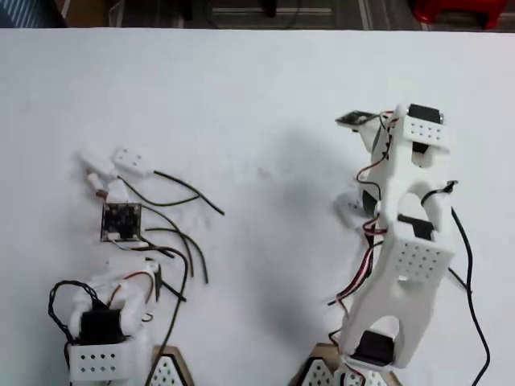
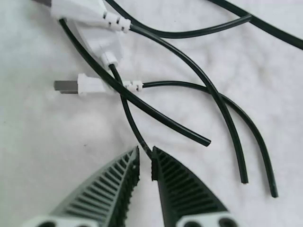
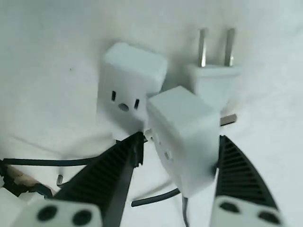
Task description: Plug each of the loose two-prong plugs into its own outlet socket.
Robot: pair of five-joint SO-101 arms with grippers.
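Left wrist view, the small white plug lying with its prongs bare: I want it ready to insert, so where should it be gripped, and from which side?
Grip the plug by its white body just behind the prongs, pinching its long sides from above. It lies flat on the table, and black cords cross its rear end, leaving the front free.

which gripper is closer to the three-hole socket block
Right. The right gripper straddles a second socket block, with the three-hole socket block just beyond. The left gripper sits at a black cable by the loose plugs.
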